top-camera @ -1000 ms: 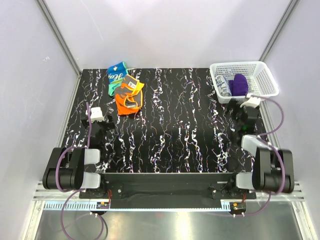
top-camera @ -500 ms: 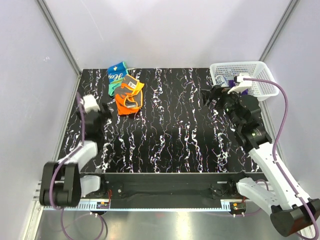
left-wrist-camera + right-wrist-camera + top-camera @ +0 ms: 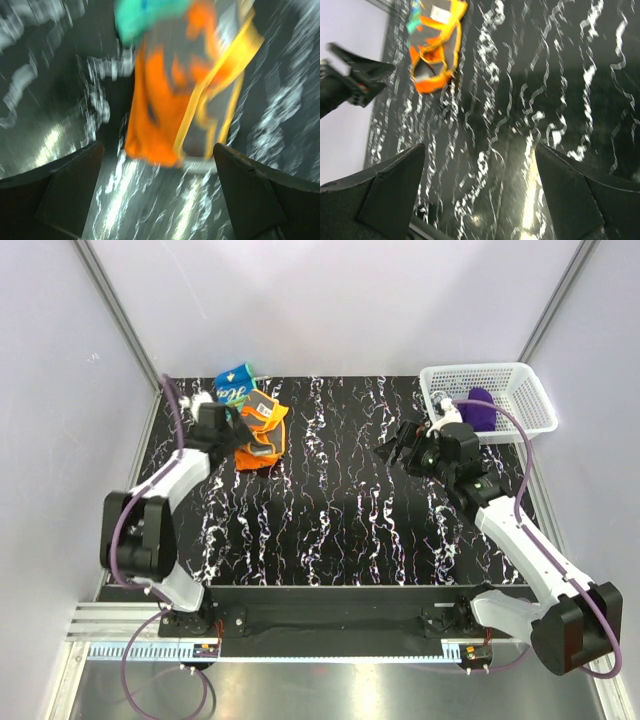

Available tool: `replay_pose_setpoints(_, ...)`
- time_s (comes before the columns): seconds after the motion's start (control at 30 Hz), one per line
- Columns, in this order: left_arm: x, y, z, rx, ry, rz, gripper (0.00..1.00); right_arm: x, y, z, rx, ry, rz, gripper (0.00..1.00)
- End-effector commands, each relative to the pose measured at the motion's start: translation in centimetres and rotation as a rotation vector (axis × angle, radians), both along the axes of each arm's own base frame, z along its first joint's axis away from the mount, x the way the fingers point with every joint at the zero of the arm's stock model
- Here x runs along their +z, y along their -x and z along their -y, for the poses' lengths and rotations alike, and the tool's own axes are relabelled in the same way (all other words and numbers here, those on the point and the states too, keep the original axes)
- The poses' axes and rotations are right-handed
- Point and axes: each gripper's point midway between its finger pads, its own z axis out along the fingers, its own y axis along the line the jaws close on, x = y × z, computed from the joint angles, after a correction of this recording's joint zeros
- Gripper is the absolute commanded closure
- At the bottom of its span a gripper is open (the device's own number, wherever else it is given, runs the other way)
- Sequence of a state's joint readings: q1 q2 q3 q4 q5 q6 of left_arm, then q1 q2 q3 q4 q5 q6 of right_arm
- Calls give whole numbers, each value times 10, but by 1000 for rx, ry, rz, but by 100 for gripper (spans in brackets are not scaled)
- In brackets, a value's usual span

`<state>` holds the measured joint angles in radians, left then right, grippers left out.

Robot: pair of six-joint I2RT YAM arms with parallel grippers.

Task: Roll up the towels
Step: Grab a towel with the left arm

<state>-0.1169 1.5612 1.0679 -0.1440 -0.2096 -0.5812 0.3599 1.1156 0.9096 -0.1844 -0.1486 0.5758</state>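
At the far left corner of the tabletop (image 3: 340, 530), the orange towel (image 3: 258, 440) lies crumpled and unrolled, and the teal, blue and yellow towel (image 3: 233, 385) touches it on the side toward the far edge. The left claw (image 3: 225, 435) stands wide and empty just beside the orange towel's left side. The right claw (image 3: 393, 447), equally wide and empty, hangs over the tabletop right of centre, near the white basket (image 3: 520, 390) in the far right corner, which holds a purple item (image 3: 480, 408).

Matt, soft cloth towels (image 3: 256, 448) on a glossy black marbled surface (image 3: 340, 510); smooth white plastic basket (image 3: 480, 369).
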Motion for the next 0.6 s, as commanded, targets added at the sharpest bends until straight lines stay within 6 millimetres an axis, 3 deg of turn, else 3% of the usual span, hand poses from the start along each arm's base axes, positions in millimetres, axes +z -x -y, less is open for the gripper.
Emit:
replay_pose_setpoints(0.0,-15,6,27,-85,-68,-138,1,13,12,2,24,21,2,2)
replay_pose_setpoints(0.07,-17,0,36,-100,-108,-161,1,6,15,6,17,38,-2,2)
replay_pose_setpoints(0.13,-34,-6,40,-114,-151,-212,1,0,17,9,10,54,-15,1)
replay_pose_setpoints(0.33,-52,-17,35,-69,-251,-277,3,-9,27,15,21,93,-26,1)
replay_pose_setpoints(0.57,-63,-19,27,-19,-282,-304,24,-22,35,19,29,124,-45,1)
